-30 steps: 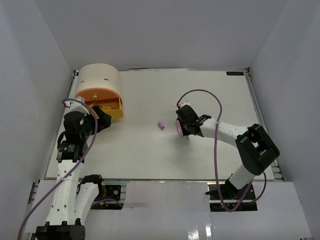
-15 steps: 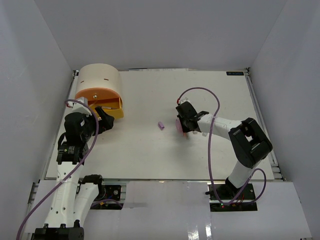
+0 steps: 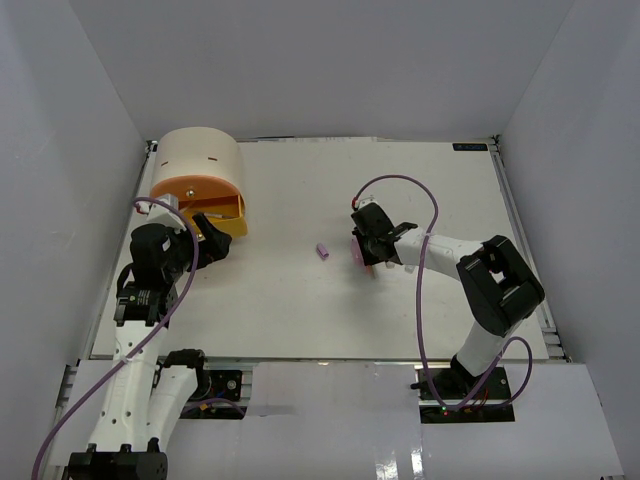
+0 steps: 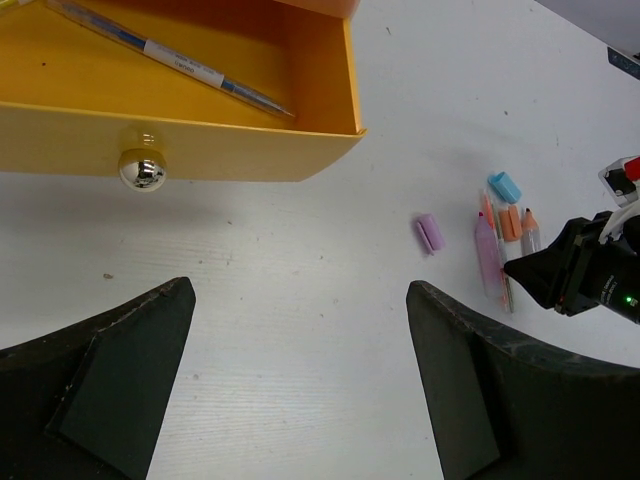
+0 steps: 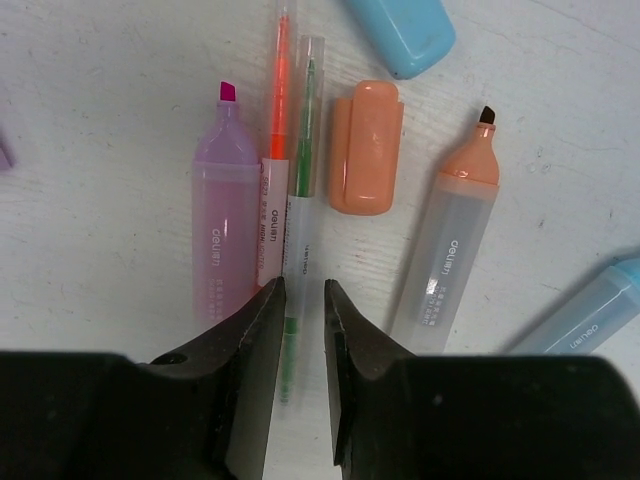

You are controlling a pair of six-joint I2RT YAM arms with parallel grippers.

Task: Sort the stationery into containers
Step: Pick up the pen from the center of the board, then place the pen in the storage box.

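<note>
My right gripper (image 5: 304,290) is down on the table over a row of stationery, its jaws slightly open around the clear green pen (image 5: 303,150). Beside the pen lie a purple highlighter (image 5: 225,220), a thin orange pen (image 5: 277,120), an orange cap (image 5: 365,150), an orange highlighter (image 5: 450,250) and a blue cap (image 5: 405,30). A small purple block (image 3: 323,251) lies apart to the left. The beige cabinet (image 3: 200,160) has its yellow-orange drawer (image 4: 250,150) open, with a pen (image 4: 180,62) inside. My left gripper (image 4: 300,290) is open and empty in front of that drawer.
The drawer's round metal knob (image 4: 142,170) faces my left gripper. A blue highlighter (image 5: 590,310) lies at the right edge of the pile. White walls enclose the table on three sides. My right arm's purple cable (image 3: 400,180) loops above the table.
My right gripper shifted slightly and settled on the pile while its elbow swung in. My left gripper drew back a little from the drawer.
</note>
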